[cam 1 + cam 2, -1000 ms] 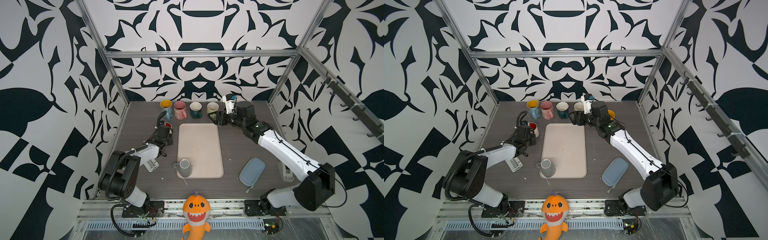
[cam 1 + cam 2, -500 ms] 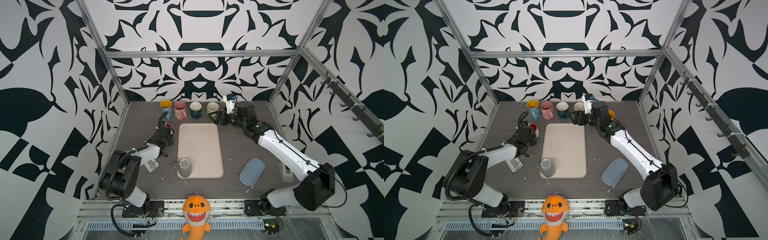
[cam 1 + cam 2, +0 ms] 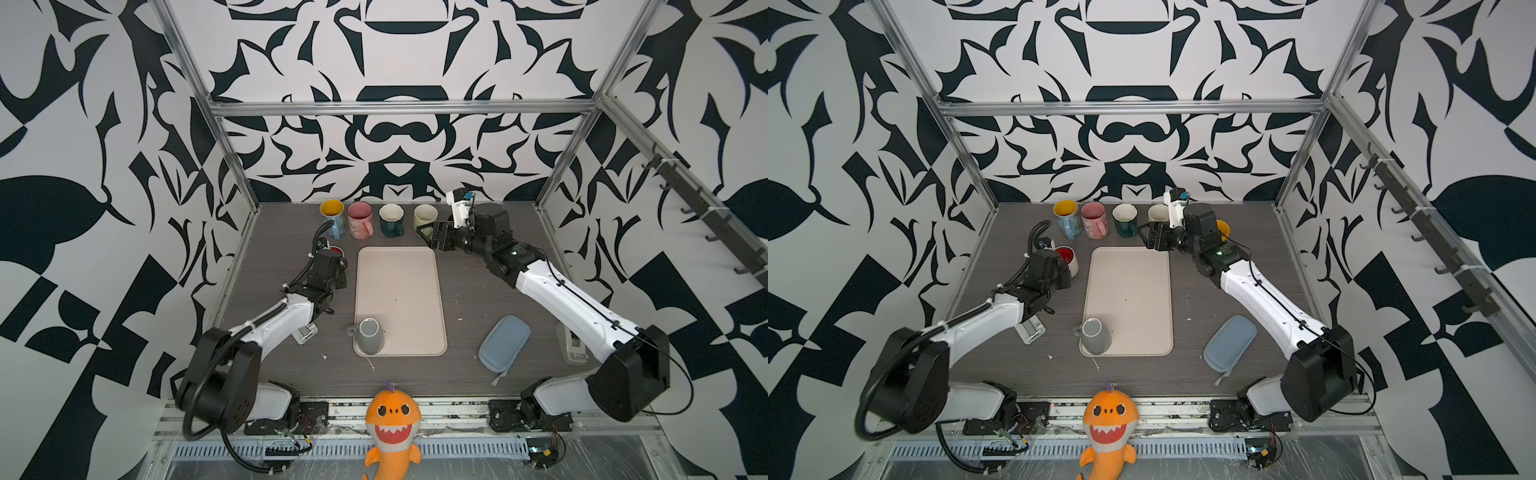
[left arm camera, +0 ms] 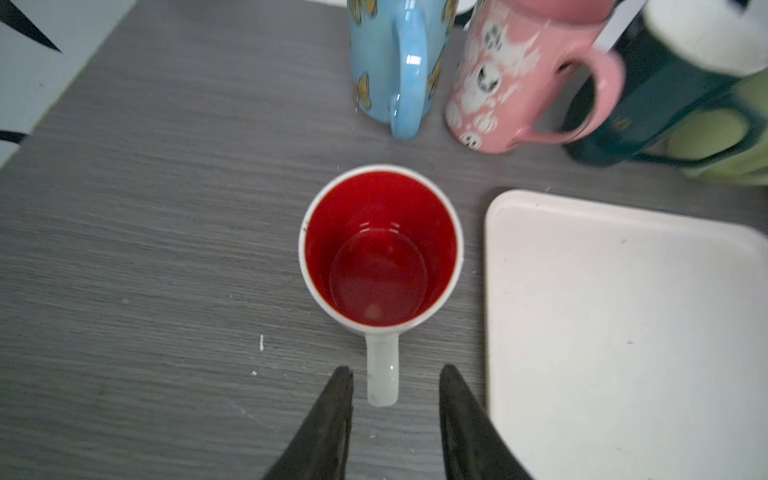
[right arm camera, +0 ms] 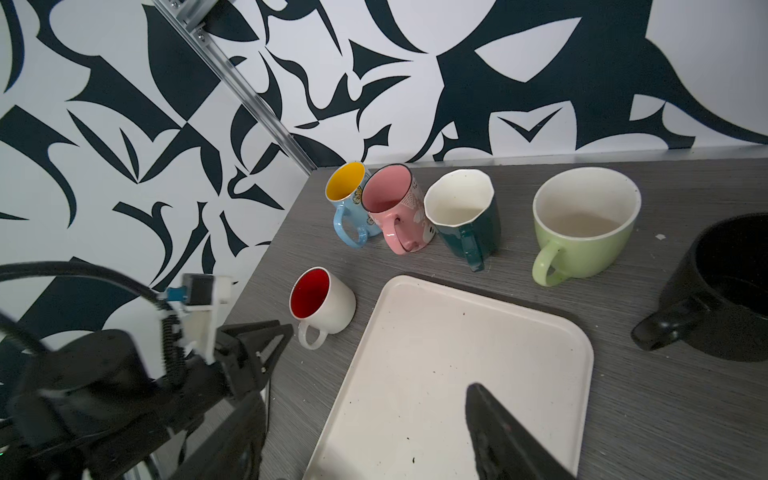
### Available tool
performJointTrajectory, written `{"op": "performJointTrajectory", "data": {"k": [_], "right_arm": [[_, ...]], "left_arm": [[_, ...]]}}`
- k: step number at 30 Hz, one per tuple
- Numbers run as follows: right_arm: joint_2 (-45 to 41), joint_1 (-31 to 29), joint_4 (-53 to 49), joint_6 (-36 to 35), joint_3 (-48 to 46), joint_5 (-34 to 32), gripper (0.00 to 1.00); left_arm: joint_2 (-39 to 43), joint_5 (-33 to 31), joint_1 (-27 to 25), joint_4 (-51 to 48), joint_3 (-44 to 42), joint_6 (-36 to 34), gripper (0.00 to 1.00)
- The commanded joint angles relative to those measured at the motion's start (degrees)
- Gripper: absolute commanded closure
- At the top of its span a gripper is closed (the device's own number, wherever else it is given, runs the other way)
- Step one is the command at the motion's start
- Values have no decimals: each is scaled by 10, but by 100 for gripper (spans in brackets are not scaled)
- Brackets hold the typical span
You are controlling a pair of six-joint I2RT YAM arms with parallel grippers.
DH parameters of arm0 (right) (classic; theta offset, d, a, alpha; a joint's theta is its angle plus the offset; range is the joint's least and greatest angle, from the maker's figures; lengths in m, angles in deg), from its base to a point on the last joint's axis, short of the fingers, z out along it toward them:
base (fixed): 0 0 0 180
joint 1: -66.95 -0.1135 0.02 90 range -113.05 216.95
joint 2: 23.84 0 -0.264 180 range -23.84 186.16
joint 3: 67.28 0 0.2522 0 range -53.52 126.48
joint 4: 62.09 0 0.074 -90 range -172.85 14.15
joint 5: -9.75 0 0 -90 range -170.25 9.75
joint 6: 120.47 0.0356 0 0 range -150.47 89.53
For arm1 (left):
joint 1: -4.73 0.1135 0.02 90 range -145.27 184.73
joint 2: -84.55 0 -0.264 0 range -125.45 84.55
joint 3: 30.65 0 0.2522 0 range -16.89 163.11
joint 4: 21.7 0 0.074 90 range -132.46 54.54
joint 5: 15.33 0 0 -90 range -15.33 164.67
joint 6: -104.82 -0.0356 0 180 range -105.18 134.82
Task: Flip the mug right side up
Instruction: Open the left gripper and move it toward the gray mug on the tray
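Since a second ago, the left gripper has let go: its two black, wedge-shaped fingers now stand parted on either side of the red-lined mug's white handle, a sliver of grey table showing on each side, gripping nothing. The red-lined mug stands upright, mouth up, at the centre of the left wrist view, its glossy red interior ringed by a thin white rim; it sits on the woodgrain table just beside the upper left corner of the matte cream tray.

In both top views the left arm covers most of this mug, leaving only a red crescent at centre left. The right gripper hovers spread and empty near the tray's upper right corner; in the right wrist view both fingers are seen, at the lower edge.

Along the back wall stand a blue mug, a pink mug, a faceted dark green mug and a wide pale green cup. A grey mug rests base-up on the tray's lower left corner. A black mug is cut off at the right wrist view's edge.
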Motion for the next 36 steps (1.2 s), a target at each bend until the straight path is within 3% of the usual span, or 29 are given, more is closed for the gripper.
{"op": "performJointTrajectory", "data": {"k": [1, 6, 12, 17, 22, 26, 30, 36], "right_arm": [[-11, 3, 27, 8, -5, 9, 22], [-6, 3, 27, 22, -14, 10, 22], [6, 3, 16, 35, -19, 20, 18], [16, 2, 4, 49, -25, 14, 18], [20, -10, -61, 61, -12, -52, 18], [21, -31, -86, 52, -11, -102, 18], [19, -54, -86, 48, -19, -118, 19], [4, -72, -88, 47, -36, -136, 19]], "left_arm": [[75, -26, -5, -52, 5, 16, 60], [131, -21, -5, -152, 55, 58, 50], [118, 24, -5, -288, 139, 143, 46], [111, 71, -5, -344, 171, 213, 40], [90, 122, -4, -422, 221, 285, 38], [90, 159, -4, -453, 226, 334, 36], [108, 190, -4, -462, 206, 401, 26], [150, 204, -4, -520, 193, 519, 24]]}}
